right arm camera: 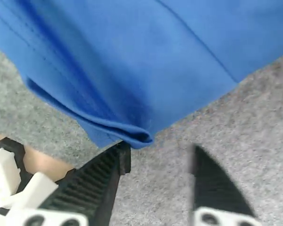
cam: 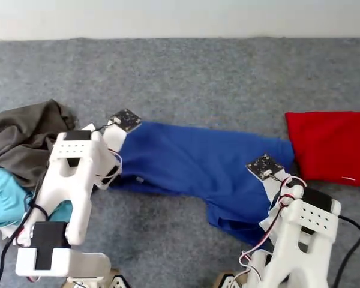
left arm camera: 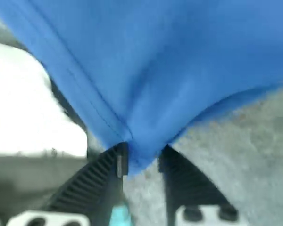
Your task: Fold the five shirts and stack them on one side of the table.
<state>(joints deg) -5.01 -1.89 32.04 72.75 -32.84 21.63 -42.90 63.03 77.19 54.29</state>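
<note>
Grey carpet-like cloth is spread over the desk (cam: 186, 78), and a white wall (cam: 180, 18) is seen behind its far edge. A blue shirt (cam: 198, 162) is laid out folded in half lengthwise across the middle of the desk, stretched between the two arms. A red shirt (cam: 330, 147) is placed folded at the right edge, its corner just beside the blue one. At the left edge a dark grey shirt (cam: 24, 135) is heaped loosely, with a teal shirt (cam: 3, 198) bunched against it on the near side.

The left hand (left arm camera: 141, 155) is partly open just above the left edge of the blue shirt, a fold of cloth being seen between its fingers (left arm camera: 104, 174). The right hand (right arm camera: 160, 150) is held wide apart above the desk at the shirt's near right part; a doubled hem is seen just beyond one fingertip (right arm camera: 122, 153), and nothing is gripped.
</note>
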